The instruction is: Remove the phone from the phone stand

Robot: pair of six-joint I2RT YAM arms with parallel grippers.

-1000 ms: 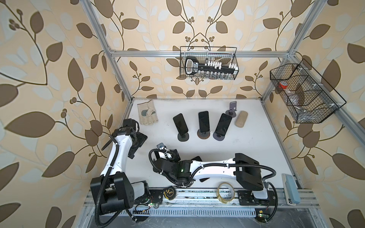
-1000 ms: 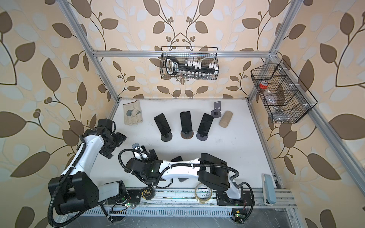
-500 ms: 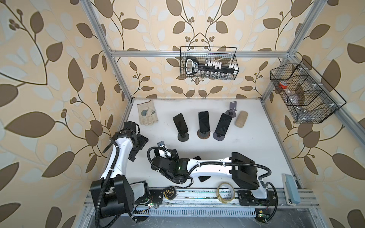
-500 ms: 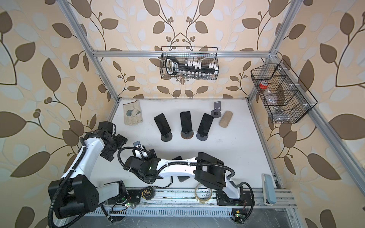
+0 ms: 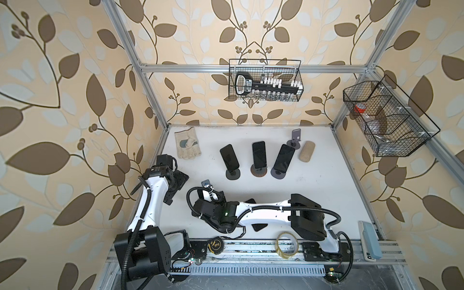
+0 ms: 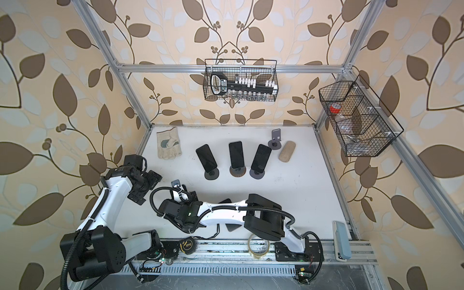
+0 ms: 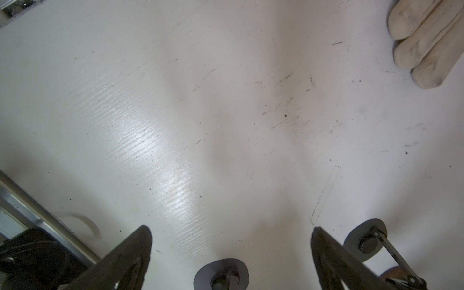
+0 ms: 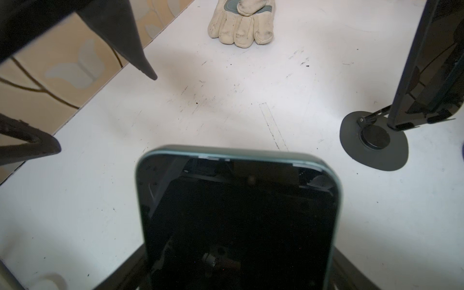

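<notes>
A dark-screened phone fills the space between the fingers of my right gripper. It covers the fingertips, so contact with its edges does not show, and what it rests on is hidden. In both top views the right gripper sits front centre-left and hides that phone. Three more phones lean on stands in a row, the leftmost phone on a grey phone stand. My left gripper hangs open over bare table at the left wall.
A work glove lies at the back left. An empty stand and a cork block sit at the back right. A dark flat thing lies partly under the right forearm. A tape roll rests on the front rail.
The right gripper has come down a little over the front of the table. The left arm has barely moved.
</notes>
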